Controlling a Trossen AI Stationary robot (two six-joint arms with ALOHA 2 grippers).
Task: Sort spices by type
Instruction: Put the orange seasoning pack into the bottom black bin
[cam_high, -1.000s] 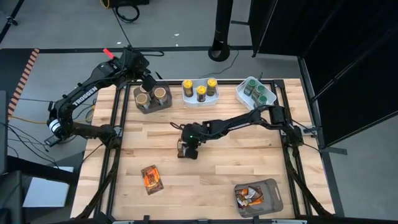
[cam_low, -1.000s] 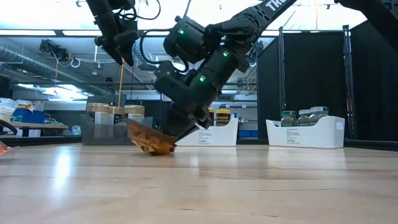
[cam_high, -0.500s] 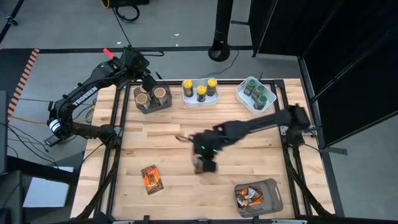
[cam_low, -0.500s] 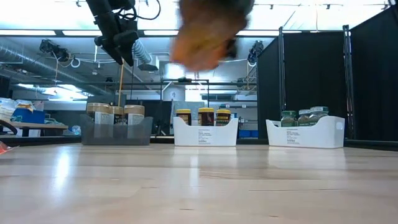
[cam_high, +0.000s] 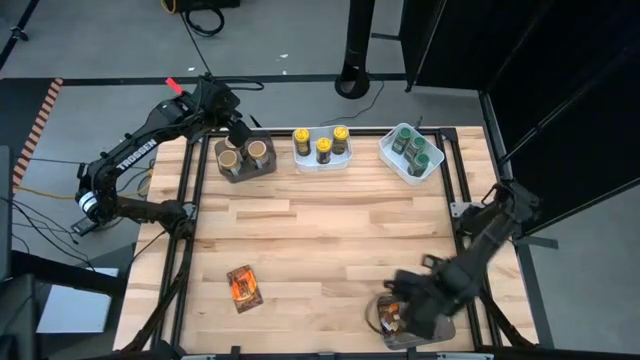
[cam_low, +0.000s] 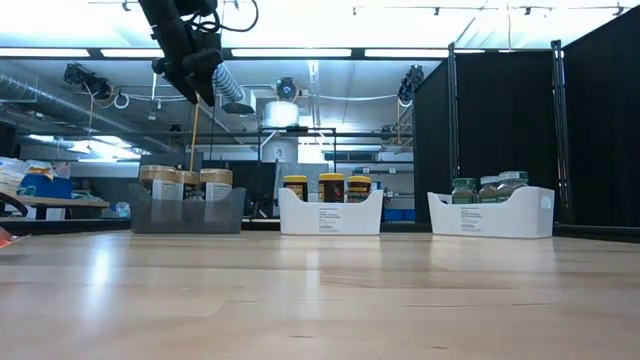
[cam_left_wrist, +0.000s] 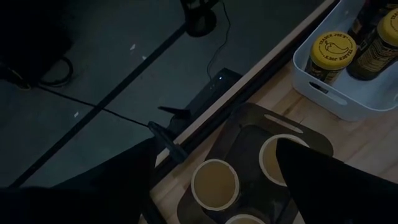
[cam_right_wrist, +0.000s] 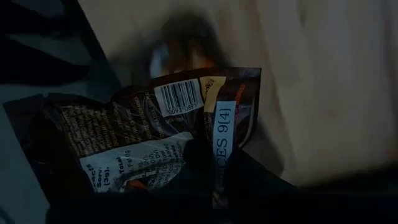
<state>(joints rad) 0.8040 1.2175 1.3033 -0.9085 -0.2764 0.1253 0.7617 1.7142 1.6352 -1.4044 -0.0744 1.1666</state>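
The right claw (cam_high: 395, 312) is pinched tight on a brown packet (cam_right_wrist: 155, 140) above the grey bin (cam_high: 440, 325).

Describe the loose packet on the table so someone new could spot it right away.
Start at the wooden table and go to its front left area. The orange and brown packet lies flat there alone, the only spice outside a tray or bin.

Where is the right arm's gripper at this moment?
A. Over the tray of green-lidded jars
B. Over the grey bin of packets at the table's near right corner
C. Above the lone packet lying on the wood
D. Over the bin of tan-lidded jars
B: the high view shows the right gripper over the grey bin, and its wrist view shows a brown packet in its jaws.
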